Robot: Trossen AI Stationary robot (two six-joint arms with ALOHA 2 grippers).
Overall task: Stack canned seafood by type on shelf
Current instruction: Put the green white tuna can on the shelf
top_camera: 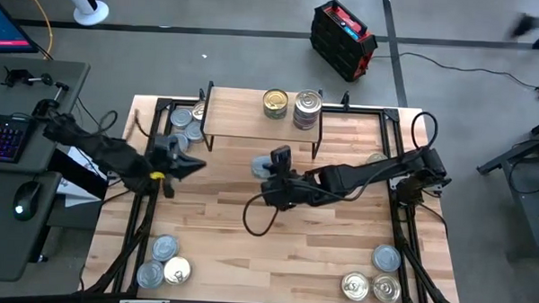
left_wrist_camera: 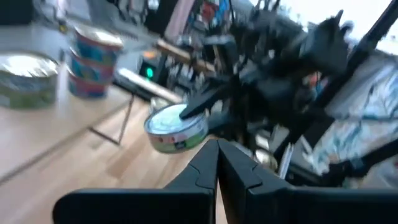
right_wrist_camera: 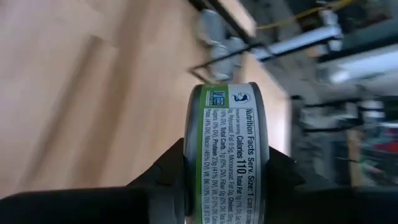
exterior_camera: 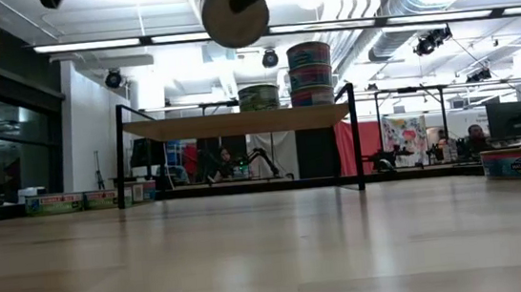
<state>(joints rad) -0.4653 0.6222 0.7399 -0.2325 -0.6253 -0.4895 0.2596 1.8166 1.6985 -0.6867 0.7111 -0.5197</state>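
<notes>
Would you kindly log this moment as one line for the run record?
right gripper: shut on green-label can, above table | left gripper: shut, empty, left side | shelf: one can, one stack

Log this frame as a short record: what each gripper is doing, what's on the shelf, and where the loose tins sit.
right gripper: shut on green-label tin, raised above mid-table
left gripper: shut, empty, at table's left
shelf: one gold-lid tin; beside it a silver-lid stack
loose tins: beside shelf's left end; near-left corner; near-right corner
</notes>
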